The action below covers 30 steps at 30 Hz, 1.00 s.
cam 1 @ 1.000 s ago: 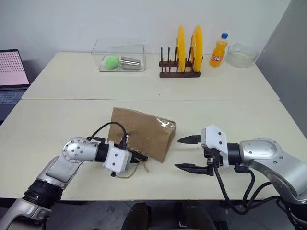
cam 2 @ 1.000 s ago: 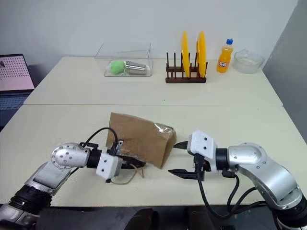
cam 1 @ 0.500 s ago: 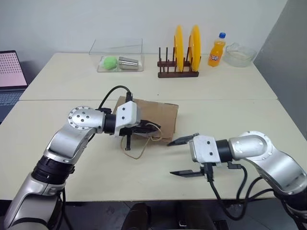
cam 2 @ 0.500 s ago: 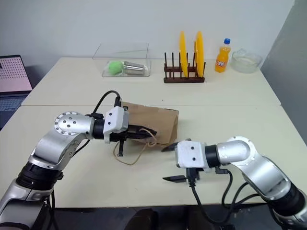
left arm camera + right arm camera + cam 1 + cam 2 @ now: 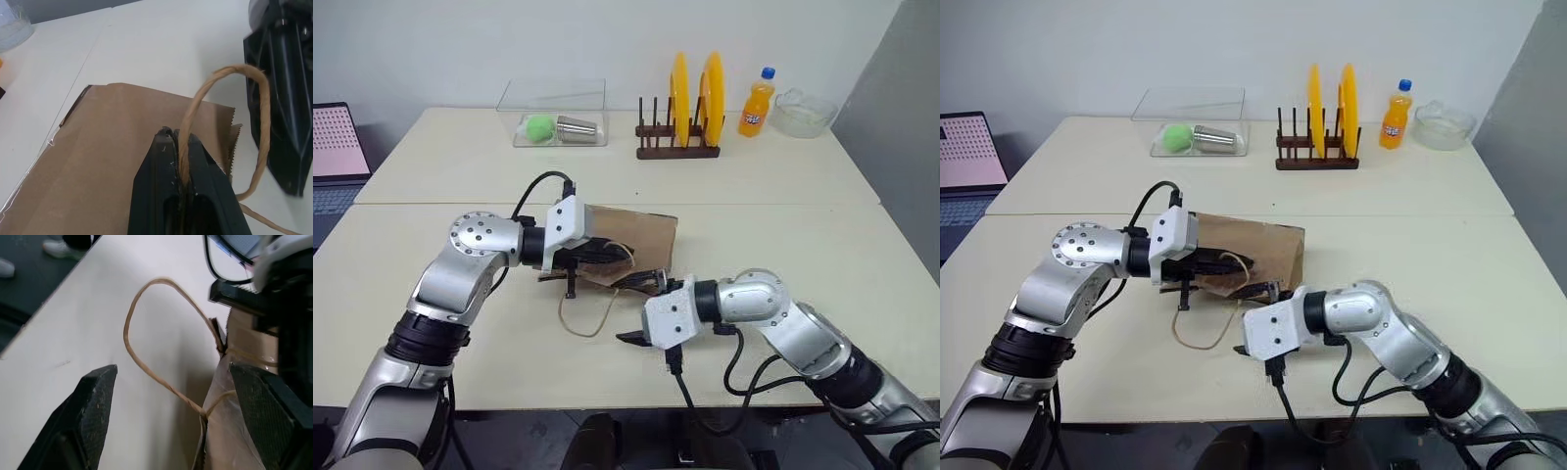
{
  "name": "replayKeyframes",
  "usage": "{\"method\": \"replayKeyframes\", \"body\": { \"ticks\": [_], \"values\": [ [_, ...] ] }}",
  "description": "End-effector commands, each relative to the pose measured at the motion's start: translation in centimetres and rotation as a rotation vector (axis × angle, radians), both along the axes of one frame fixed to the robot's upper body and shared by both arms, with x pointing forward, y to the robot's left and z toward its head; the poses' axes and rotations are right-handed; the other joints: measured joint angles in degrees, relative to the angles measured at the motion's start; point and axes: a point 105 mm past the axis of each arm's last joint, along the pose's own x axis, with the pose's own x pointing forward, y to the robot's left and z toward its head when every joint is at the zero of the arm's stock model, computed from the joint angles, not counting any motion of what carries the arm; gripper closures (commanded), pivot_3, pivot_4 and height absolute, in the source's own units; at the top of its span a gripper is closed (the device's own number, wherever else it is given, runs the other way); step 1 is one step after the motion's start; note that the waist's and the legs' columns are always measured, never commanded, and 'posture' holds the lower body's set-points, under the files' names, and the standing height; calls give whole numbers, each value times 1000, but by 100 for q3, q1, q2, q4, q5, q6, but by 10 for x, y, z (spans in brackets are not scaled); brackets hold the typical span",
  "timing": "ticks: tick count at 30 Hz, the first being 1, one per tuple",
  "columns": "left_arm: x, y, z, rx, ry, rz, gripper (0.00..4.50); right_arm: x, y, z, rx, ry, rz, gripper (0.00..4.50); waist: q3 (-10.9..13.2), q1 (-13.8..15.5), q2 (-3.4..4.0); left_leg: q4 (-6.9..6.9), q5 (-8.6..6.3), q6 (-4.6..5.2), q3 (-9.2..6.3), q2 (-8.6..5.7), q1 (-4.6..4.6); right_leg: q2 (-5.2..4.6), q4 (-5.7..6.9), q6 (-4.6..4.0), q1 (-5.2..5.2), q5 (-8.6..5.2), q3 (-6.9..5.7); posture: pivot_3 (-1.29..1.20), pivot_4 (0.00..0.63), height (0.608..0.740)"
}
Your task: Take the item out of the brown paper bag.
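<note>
Here the creased brown paper bag [image 5: 631, 245] lies flat (left pincer [image 5: 178, 142] clamping its cord handle [image 5: 222, 98], right pincer [image 5: 181, 401] spread).

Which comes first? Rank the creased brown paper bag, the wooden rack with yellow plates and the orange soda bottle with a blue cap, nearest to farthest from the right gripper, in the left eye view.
1. Creased brown paper bag: right beside the right gripper, at its mouth end.
2. Wooden rack with yellow plates: far side of the table, centre.
3. Orange soda bottle with a blue cap: farther back, right of the rack.
</note>
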Motion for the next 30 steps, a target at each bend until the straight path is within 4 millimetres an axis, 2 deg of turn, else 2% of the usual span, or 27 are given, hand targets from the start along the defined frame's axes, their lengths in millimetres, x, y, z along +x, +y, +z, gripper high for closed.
{"method": "replayKeyframes", "body": {
  "ticks": [1, 4, 12, 16, 19, 28, 30],
  "values": [
    [3, 2, 13, -20, -49, 0, 4476, -3, 5, -2, -55, -99, 64, 644, 0, 0, 0, 0, 0, 0, 0, 0, 0, 0, 1, 0, 0, 0, 0, 0, 150, 740],
    [7, 1, 15, -27, -51, 2, 4476, -1, 7, -7, -78, -145, 71, 644, 0, 1, 0, 0, 0, 0, -1, 0, -1, 0, 3, 0, -1, 0, -2, 0, 150, 740],
    [10, -1, 19, -30, -57, 2, 4476, 18, 20, -5, -68, -253, -8, 644, 0, -6, 0, 0, 0, 0, -1, 0, 0, 1, 7, -5, -2, 3, -1, 0, 150, 740],
    [14, -2, 24, -30, -70, 4, 4476, 22, 18, -17, -106, -260, -28, 644, 0, -4, 0, 0, 0, 0, -1, 0, 0, 1, 7, -11, -1, 6, -1, 0, 150, 740],
    [16, -3, 27, -30, -78, 8, 4500, 22, 18, -19, -94, -262, -42, 1233, 0, -5, 0, 0, 0, 0, 0, 0, 0, 1, 7, -24, -1, 14, -1, 0, 150, 740],
    [18, -8, 32, -32, -86, 9, 4500, 23, 20, -21, -66, -294, -89, 4449, 0, -5, 0, 0, 0, 0, -1, 0, 0, 1, 7, -24, -1, 14, -1, 0, 150, 740],
    [19, -9, 34, -37, -87, 11, 4500, 24, 19, -23, -69, -294, -103, 4482, 0, -5, 0, 0, 0, 0, -1, 0, 0, 1, 7, -24, -1, 14, -1, 0, 150, 740]
  ]
}}
